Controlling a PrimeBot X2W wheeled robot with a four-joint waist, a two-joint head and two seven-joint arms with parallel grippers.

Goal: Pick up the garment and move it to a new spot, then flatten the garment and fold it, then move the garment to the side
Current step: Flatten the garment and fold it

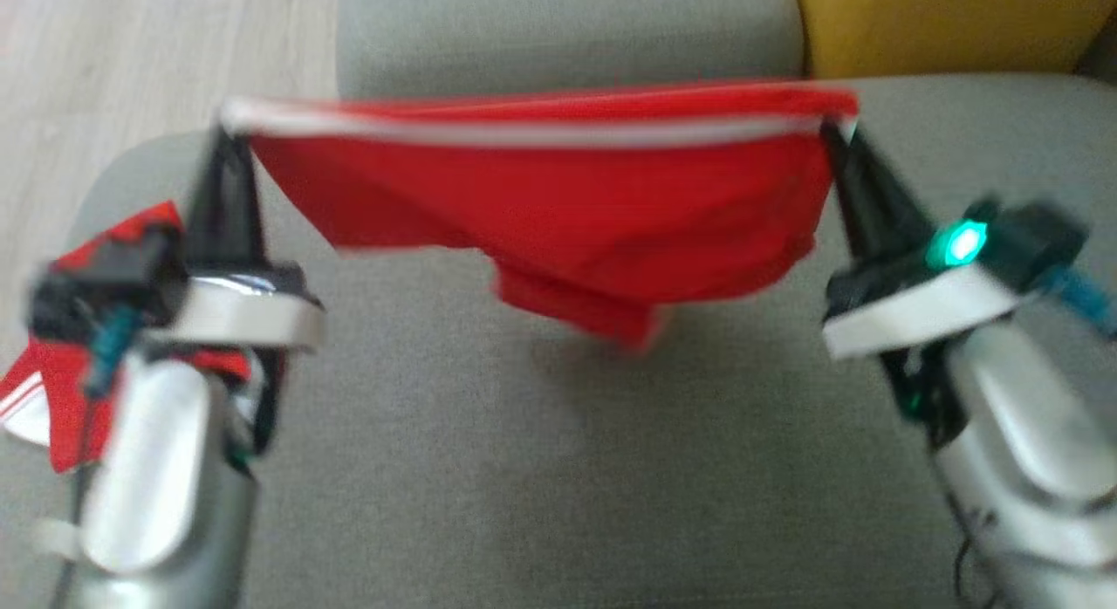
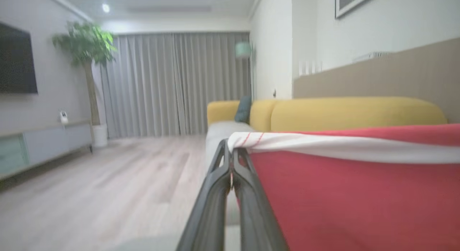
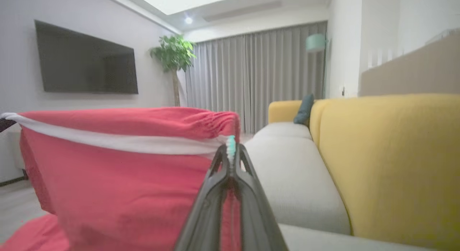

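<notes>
Nearest the head camera, the left forearm [image 1: 148, 469] is seen at 8 o'clock and the right forearm [image 1: 1030, 452] at 4 o'clock. A lit green lamp [image 1: 960, 242] is carried on the right wrist. Partly hidden behind the left arm, at 8 o'clock, a second red cloth [image 1: 44, 400] with white stripes is seen; what it rests on cannot be told.

Farther out, the left end effector [image 1: 229, 138] is raised at 10 o'clock, its two dark fingers pressed together on the left end of the white band of the garment [image 1: 567, 208]. The right end effector [image 1: 833, 133] is raised at 2 o'clock and is likewise pinched on the band's right end. In each wrist view the fingers are seen meeting at the tips with the white edge caught between them.

The red garment is held stretched between the two end effectors, across 12 o'clock, its white-banded edge uppermost and nearly level. Its body hangs down, lowest near the centre of the view. A faint shadow is cast beneath it on the grey sofa seat [image 1: 524, 469].

Beyond the seat, a yellow backrest [image 1: 942, 24] is seen at 1 o'clock and wooden floor [image 1: 131, 59] at 11 o'clock. Farthest off, in the right wrist view, grey curtains [image 3: 251, 74], a plant [image 3: 174, 53] and a wall-mounted television [image 3: 86, 60] are shown.
</notes>
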